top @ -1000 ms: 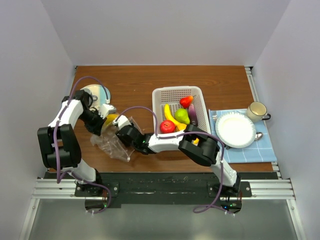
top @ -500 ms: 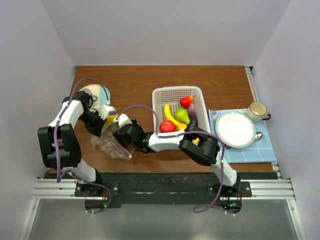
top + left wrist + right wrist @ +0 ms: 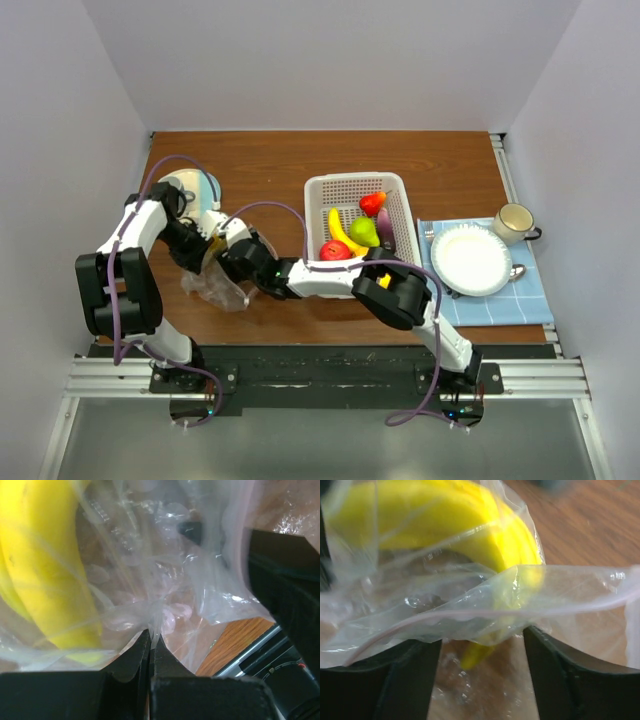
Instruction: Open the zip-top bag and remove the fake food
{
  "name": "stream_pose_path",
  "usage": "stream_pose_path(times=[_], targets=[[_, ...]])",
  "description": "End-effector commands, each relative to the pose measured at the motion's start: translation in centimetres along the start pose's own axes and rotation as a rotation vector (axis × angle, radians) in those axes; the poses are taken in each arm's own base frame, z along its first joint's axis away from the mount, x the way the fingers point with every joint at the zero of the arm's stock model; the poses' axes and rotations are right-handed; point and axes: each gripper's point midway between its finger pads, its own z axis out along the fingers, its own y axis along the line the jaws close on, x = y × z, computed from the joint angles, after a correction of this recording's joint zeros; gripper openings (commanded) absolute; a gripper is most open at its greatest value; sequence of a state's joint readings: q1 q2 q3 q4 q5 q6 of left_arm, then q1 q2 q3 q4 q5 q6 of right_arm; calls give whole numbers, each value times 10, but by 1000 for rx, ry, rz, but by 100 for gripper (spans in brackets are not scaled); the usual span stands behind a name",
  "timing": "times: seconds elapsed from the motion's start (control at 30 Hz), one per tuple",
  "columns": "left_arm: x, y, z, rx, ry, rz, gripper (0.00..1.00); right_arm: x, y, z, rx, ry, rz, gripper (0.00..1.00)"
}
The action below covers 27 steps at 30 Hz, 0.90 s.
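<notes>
Closest to us in the left wrist view, the left gripper (image 3: 151,635) has its dark fingers pressed together on a fold of the zip-top bag (image 3: 200,580). The clear film bunches right at the tips. Behind the film, at the left of that frame, we see a yellow banana (image 3: 45,570) inside the bag. A strip of the wooden table (image 3: 235,640) shows at lower right.

In the right wrist view the right gripper (image 3: 480,640) stands spread, its black fingers (image 3: 395,680) in the lower left and lower right corners. The bag's edge, with its thin pink zipper strip, runs across the frame just above both fingers. The banana fills the upper half behind it, its tip dipping into the gap between the jaws. We cannot tell whether these fingers touch the film.

From above, the bag lies crumpled left of centre with both grippers at its upper end. Further right, the white basket (image 3: 318,190) holds more fake food (image 3: 355,232): a red fruit (image 3: 335,250), a second banana (image 3: 343,233), a green piece (image 3: 364,232), a red-orange piece (image 3: 372,203) and a dark purple eggplant (image 3: 386,228). Toward the right edge a white plate (image 3: 470,258) sits on a blue cloth (image 3: 500,305), with a mug (image 3: 513,222) at its upper right.
</notes>
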<state>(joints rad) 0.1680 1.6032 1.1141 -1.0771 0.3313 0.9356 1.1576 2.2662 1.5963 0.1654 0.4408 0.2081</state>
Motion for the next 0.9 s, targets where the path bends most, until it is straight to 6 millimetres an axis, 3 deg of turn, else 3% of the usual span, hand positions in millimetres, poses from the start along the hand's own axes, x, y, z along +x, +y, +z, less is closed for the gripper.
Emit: stream_pose_path(times=[0.0, 0.23, 0.37, 0.47, 0.57, 0.67, 0.7, 0.73, 0.87], targets=[[5, -3, 4, 16, 11, 14, 0, -25, -2, 19, -8, -44, 87, 57], [6, 0, 7, 20, 17, 7, 0, -10, -20, 21, 24, -5, 110, 35], [4, 1, 5, 17, 13, 6, 0, -2, -26, 16, 30, 19, 103, 32], [1, 0, 2, 16, 5, 6, 0, 10, -22, 17, 5, 59, 96, 39], [0, -1, -2, 14, 0, 7, 0, 15, -16, 21, -12, 82, 98, 57], [1, -2, -5, 1, 1, 14, 0, 7, -14, 21, -23, 62, 103, 59], [2, -2, -6, -2, 2, 15, 0, 6, -14, 20, -25, 56, 104, 54], [1, -2, -7, -4, 1, 16, 0, 3, -15, 20, -23, 49, 106, 39], [1, 1, -6, -11, 4, 12, 0, -7, -17, 12, -31, 30, 104, 13]])
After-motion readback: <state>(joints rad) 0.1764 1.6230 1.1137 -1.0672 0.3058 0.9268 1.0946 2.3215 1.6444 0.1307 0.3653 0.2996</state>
